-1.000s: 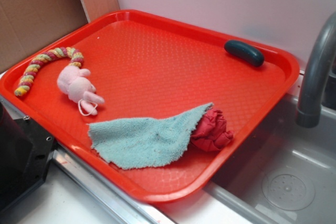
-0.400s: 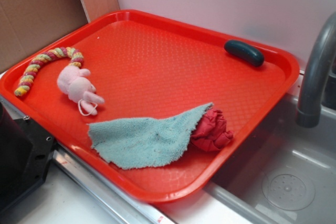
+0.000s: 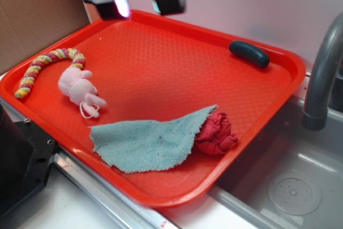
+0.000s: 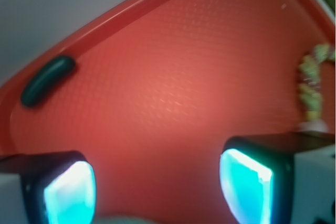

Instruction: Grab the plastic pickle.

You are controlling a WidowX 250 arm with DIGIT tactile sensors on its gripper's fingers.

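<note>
Nothing of the grab is being done yet: the gripper (image 3: 138,2) is hanging high over the far-left part of the red tray (image 3: 161,63), jaws standing wide apart and carrying nothing, both pads (image 4: 68,192) showing bare in the wrist view with open tray floor between them. The plastic pickle (image 3: 249,53) is lying flat against the far rim near the tray's right back corner, well apart from the gripper, untouched; in the wrist view it is sitting up at the left edge (image 4: 47,80), off the line between the pads. Other stuff is lying clear of the route: teal cloth (image 3: 150,143) at the near side partly covering a red crumpled rag (image 3: 217,133), pink plush toy (image 3: 80,89) and braided rope toy (image 3: 45,67) on the left, faucet (image 3: 324,73) and sink (image 3: 289,186) to the right. Judging from this, the whole task is remaining: travelling across to the pickle, lining the jaws across its short width, descending, closing, lifting. The rim close behind it is looking like the tight spot for one finger.
</note>
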